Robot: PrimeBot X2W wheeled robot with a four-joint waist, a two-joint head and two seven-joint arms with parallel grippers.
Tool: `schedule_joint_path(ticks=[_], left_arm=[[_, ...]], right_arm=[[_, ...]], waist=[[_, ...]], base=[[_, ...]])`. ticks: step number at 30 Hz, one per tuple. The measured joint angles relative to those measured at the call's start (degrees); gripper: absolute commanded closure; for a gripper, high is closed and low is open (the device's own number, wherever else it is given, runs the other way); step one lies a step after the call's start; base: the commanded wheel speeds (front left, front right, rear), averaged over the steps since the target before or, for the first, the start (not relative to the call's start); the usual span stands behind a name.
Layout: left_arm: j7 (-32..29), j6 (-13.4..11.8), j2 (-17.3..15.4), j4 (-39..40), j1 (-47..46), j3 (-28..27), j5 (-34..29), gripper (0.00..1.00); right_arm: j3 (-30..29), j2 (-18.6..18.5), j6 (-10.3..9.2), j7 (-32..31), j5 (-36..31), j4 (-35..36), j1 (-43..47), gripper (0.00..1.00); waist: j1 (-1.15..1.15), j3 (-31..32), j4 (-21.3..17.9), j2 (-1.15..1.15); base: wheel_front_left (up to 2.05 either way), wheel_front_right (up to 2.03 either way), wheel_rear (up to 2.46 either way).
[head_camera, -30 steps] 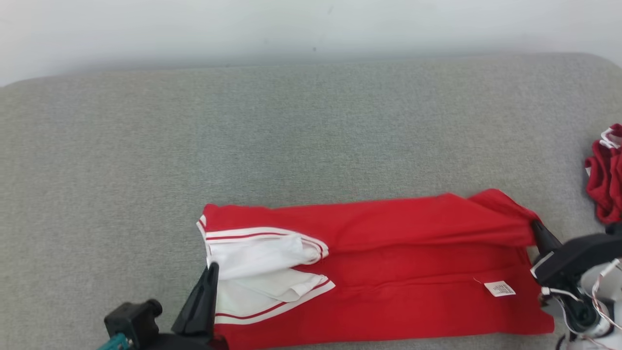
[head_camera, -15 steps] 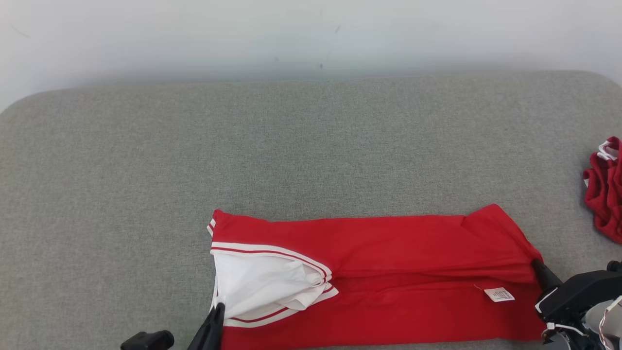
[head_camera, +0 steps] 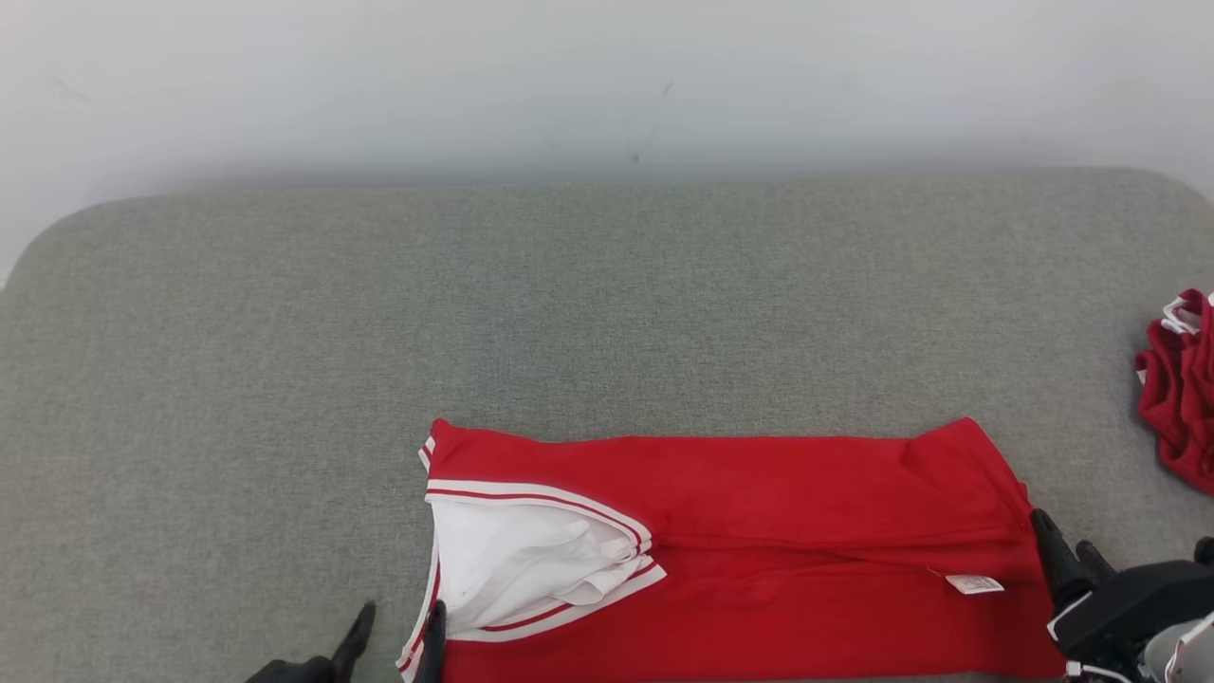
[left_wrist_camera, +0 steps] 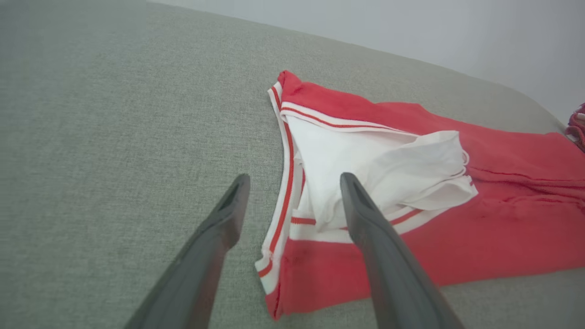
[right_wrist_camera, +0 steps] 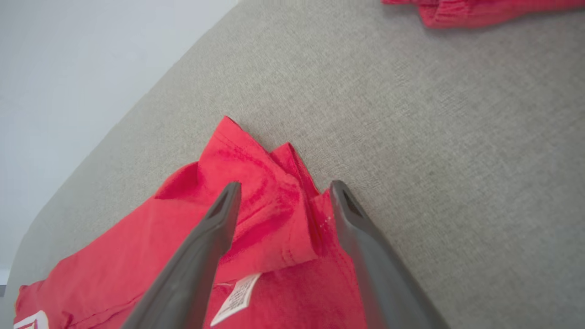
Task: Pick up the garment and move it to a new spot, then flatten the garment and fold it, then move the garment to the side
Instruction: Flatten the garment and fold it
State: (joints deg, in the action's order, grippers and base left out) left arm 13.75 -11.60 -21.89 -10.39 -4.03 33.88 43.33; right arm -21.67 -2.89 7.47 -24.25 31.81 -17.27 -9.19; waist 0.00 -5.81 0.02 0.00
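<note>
Both claws have released the folded red shirt [head_camera: 759,531].
Your left gripper [head_camera: 400,617] and right gripper [head_camera: 1064,536], pinching its ends a second ago, now stand spread along the frame's bottom edge; the shirt lies flat, lower centre, on the grey cushion [head_camera: 569,313].

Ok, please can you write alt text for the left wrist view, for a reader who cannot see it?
The open left claw points at the striped end of a folded red garment lying on a grey fabric surface. One dark finger is over the surface, the other over the garment's white lining.
</note>
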Motion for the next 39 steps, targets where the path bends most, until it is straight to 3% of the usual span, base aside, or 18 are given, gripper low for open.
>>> schedule_joint_path(ticks=[2,4,5,7,10,15,21,29,39], left_arm=[[0.21,-0.03,-0.03,0.00,-0.13,-0.27,-0.74,0.00],[1.12,-1.87,0.23,2.11,-0.37,-5.27,-4.56,0.00],[1.12,-1.87,0.23,2.11,-0.37,-5.27,-4.56,0.00],[1.26,-2.25,2.58,8.34,-0.21,-12.26,-10.45,0.00],[1.29,-1.87,4.28,11.76,1.33,-16.02,-14.35,0.00],[1.29,1.91,8.43,15.88,4.34,-22.12,-21.14,0.00],[1.29,6.64,12.09,15.53,5.73,-26.16,-25.43,0.00],[1.29,11.58,14.22,11.37,7.35,-29.74,-27.85,0.00],[1.29,14.21,15.94,4.81,8.54,-32.53,-29.88,0.00]], right_arm=[[0.36,-0.01,0.00,0.81,-0.22,0.96,0.73,0.00],[2.07,0.00,-0.01,6.62,-2.10,5.67,4.36,0.00],[2.07,0.00,-0.01,6.62,-2.10,5.67,4.36,0.00],[3.76,0.02,-0.01,12.67,-2.72,8.65,6.89,0.00],[5.11,0.00,-0.01,16.93,-3.02,9.85,8.30,0.00],[7.94,0.02,-0.01,26.06,-4.24,9.69,10.41,0.00],[12.56,0.03,0.00,36.01,-12.21,9.32,12.03,0.00],[14.34,-0.01,-0.01,38.93,-17.25,7.81,12.87,0.00],[16.35,0.02,0.00,39.19,-19.41,7.70,12.91,0.00]], waist=[[0.00,0.11,0.17,0.00],[0.00,0.77,1.00,0.00],[0.00,0.77,1.00,0.00],[0.00,1.41,1.62,0.01],[0.00,1.92,1.96,0.00],[0.00,3.19,2.77,0.00],[0.00,4.74,3.77,0.00],[0.00,6.24,3.10,0.00],[0.00,6.81,1.28,0.00]], base=[[0.00,0.00,0.00],[0.00,0.00,0.00],[0.00,0.00,0.00],[0.00,0.00,0.00],[0.00,0.00,0.00],[0.00,0.00,0.00],[0.00,0.00,0.00],[0.00,0.00,0.00],[0.00,0.00,0.00]])
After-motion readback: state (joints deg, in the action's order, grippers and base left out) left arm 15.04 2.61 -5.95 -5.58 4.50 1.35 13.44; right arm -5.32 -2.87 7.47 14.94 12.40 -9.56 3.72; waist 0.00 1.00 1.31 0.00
